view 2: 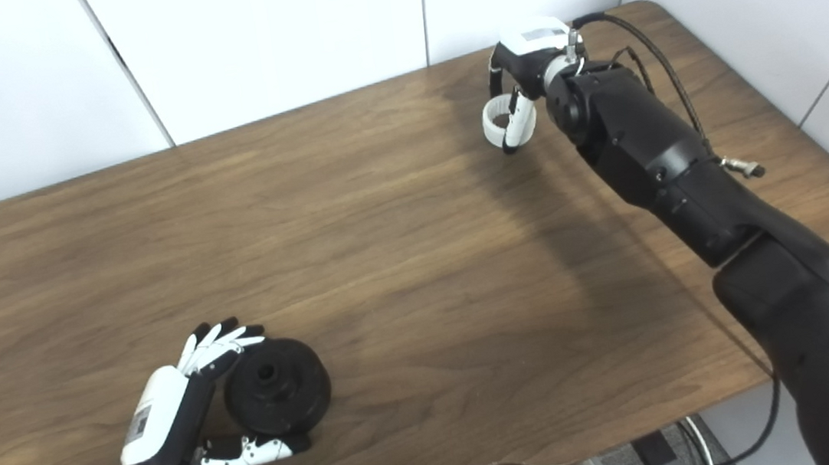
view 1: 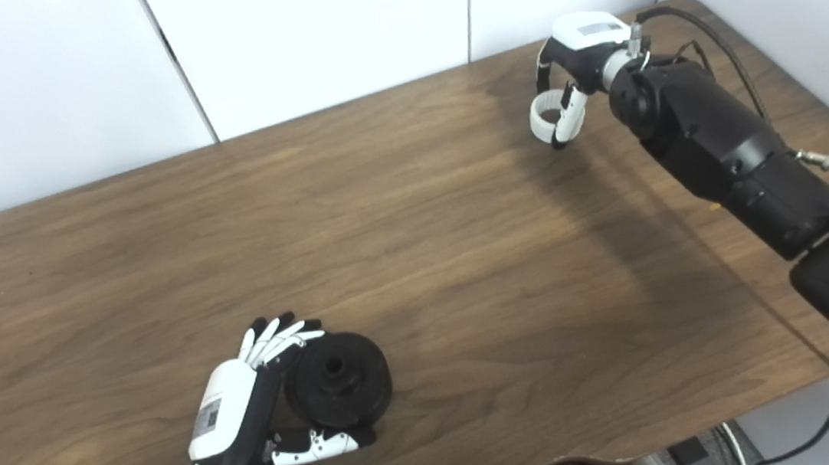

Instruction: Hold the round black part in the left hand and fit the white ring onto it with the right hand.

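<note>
The left hand (view 1: pixel 248 412) is gripping the round black part (view 1: pixel 338 381) while the right hand (view 1: pixel 570 81), well apart from it across the bench (view 1: pixel 459 220), is pinching the white ring (view 1: pixel 546 117), not yet fitted.

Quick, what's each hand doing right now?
Left hand: shut on the black part, at the table's near edge.
Right hand: shut on the white ring, at the far side.

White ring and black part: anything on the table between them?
Nothing: only bare wooden table between the white ring and black part, in both eye views.
</note>
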`<action>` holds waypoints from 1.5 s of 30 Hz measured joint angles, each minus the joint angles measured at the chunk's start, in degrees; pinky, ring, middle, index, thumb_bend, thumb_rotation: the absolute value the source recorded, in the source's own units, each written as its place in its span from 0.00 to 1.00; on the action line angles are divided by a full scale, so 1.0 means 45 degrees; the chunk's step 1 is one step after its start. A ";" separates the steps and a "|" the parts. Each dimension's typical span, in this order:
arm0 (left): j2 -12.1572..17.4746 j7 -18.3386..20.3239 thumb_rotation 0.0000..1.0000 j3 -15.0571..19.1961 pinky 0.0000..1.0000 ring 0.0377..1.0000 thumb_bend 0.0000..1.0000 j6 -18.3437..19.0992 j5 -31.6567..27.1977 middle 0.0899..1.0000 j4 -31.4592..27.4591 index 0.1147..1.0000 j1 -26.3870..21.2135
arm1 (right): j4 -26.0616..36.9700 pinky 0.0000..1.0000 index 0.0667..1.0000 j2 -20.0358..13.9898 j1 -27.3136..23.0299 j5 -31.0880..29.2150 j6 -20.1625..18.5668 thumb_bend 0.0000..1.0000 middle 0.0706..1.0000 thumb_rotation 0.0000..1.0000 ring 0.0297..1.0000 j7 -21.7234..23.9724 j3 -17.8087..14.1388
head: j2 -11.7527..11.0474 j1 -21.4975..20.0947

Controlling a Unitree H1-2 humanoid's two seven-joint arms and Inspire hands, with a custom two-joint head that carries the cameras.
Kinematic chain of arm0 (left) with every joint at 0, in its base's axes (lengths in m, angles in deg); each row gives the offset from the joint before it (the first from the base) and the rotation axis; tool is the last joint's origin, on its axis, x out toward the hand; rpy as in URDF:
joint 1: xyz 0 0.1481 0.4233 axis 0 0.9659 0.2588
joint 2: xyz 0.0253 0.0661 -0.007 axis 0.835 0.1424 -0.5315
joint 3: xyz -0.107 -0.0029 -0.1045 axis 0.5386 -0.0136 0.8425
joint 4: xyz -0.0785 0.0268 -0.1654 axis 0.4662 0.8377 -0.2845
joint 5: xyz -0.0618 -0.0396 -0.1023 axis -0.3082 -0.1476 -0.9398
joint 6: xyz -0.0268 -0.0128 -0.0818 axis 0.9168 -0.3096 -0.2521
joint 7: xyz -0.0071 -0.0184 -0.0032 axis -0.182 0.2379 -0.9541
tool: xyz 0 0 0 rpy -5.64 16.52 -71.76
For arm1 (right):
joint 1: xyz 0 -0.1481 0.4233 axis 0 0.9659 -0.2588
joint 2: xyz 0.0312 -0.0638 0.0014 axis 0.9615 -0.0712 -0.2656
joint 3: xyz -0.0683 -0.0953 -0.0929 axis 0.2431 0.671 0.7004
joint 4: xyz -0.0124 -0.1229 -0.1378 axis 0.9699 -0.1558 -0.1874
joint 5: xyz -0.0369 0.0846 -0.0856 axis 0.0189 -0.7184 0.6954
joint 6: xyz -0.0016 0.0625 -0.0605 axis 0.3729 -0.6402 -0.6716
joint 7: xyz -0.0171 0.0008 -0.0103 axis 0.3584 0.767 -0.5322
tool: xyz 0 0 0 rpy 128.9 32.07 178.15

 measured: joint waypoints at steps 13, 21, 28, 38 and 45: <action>-0.0503 -0.0060 0.07 -0.0204 1.00 0.96 0.52 0.0566 0.0511 0.84 -0.0207 0.42 0.0107 | 0.5869 1.00 0.45 -0.0190 0.1351 -0.0640 0.0625 0.52 0.82 0.14 0.91 0.0614 -0.0451 | 0.0273 0.1893; -0.1011 -0.0358 0.06 -0.0510 1.00 0.95 0.52 0.1050 0.1061 0.83 -0.0219 0.42 0.0117 | 0.9422 1.00 0.45 0.0793 0.2140 -0.0817 0.0449 0.52 0.80 0.14 0.89 0.2289 -0.0434 | 0.0527 0.2928; -0.1344 -0.0701 0.06 -0.0796 1.00 0.94 0.52 0.1344 0.1334 0.83 -0.0179 0.42 0.0115 | 1.1311 1.00 0.44 0.1336 0.2324 -0.0776 0.0397 0.53 0.79 0.14 0.89 0.3774 -0.0442 | 0.0742 0.3281; -0.1564 -0.0810 0.06 -0.1208 1.00 0.96 0.52 0.1967 0.1575 0.83 -0.0183 0.42 -0.0044 | 1.3313 1.00 0.44 0.2313 0.2745 -0.0947 0.0446 0.53 0.79 0.14 0.91 0.5275 -0.0271 | 0.1113 0.3633; -0.1718 -0.0830 0.06 -0.1381 1.00 0.95 0.52 0.2236 0.1753 0.83 -0.0189 0.42 -0.0108 | 1.3947 1.00 0.44 0.2647 0.3209 -0.1214 0.0444 0.53 0.80 0.14 0.92 0.6233 -0.0243 | 0.1328 0.3945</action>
